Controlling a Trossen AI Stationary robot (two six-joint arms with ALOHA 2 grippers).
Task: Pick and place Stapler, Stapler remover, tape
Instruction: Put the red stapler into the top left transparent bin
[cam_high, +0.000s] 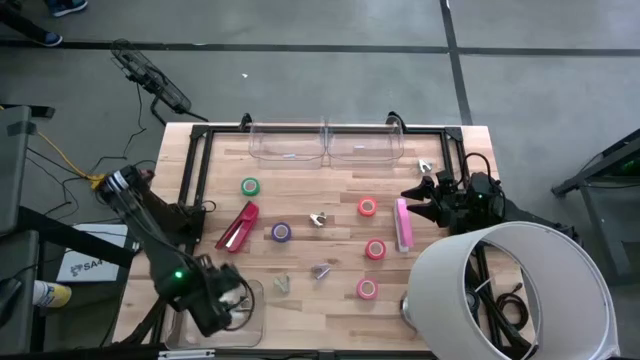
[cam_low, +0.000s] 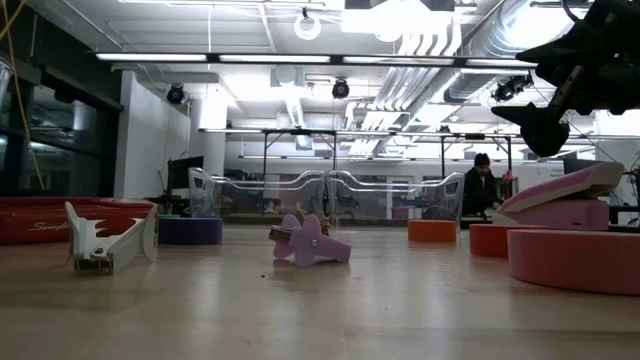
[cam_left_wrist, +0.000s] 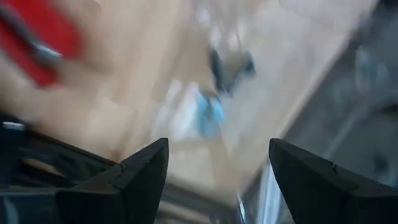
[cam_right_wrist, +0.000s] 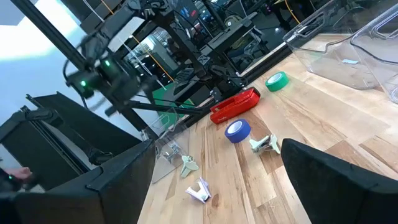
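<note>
A red stapler (cam_high: 238, 226) and a pink stapler (cam_high: 403, 224) lie on the wooden table. Green tape (cam_high: 250, 186), purple tape (cam_high: 281, 232) and three red-pink rolls, one of them (cam_high: 375, 249), lie flat between them. Small staple removers (cam_high: 318, 219) (cam_high: 322, 270) (cam_high: 281, 285) are scattered mid-table. My left gripper (cam_high: 228, 305) (cam_left_wrist: 217, 146) hangs open, pointing down, above the clear tray (cam_high: 250, 325) at the near left corner, with nothing between its fingers. My right gripper (cam_high: 418, 195) (cam_right_wrist: 217, 149) stands open and level at the right, beside the pink stapler.
Two clear bins (cam_high: 290, 142) (cam_high: 362, 142) stand along the far edge. A large white round shade (cam_high: 510, 290) covers the near right corner. A black frame (cam_high: 195, 170) runs along the table's left and far sides. A person (cam_low: 481, 185) stands in the room beyond.
</note>
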